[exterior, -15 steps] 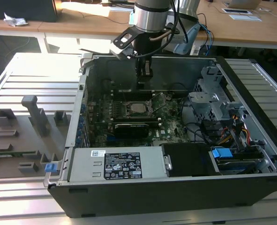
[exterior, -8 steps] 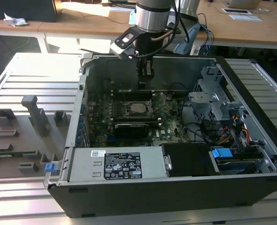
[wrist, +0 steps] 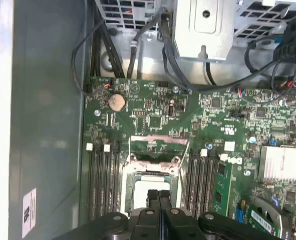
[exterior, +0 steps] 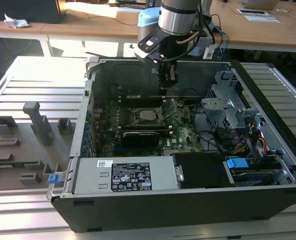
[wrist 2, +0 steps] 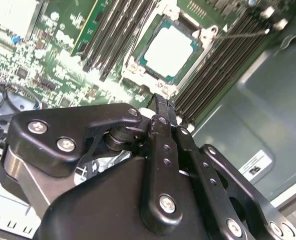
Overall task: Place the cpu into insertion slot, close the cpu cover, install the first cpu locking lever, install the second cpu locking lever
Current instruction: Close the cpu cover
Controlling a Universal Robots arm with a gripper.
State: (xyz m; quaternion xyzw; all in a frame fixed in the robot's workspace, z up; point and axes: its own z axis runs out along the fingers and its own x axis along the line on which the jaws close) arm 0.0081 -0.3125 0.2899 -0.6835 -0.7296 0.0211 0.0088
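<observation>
The cpu [wrist 2: 170,50] lies flat in the insertion slot [wrist 2: 137,67], its silver top showing, among green board and black memory slots. In the exterior view the cpu [exterior: 148,115] sits mid-board inside the open computer case. The cpu cover [wrist: 158,137] stands swung up from the slot on its hinge, uncovering the chip [wrist: 145,186]. A thin wire lever [wrist 2: 243,34] sticks out from the slot's corner. My gripper [exterior: 169,78] hangs above the board just behind the slot in the exterior view. Its black fingertips [wrist: 153,196] are pressed together, shut on nothing, over the chip's edge.
The case walls [exterior: 90,95] ring the board. A power supply [exterior: 122,175] fills the front. Drive cages and cable bundles [exterior: 233,125] crowd the exterior view's right. A finned heatsink [wrist: 280,162] and black cables [wrist: 137,45] sit near the slot. Grey fixtures [exterior: 35,122] stand outside on the exterior view's left.
</observation>
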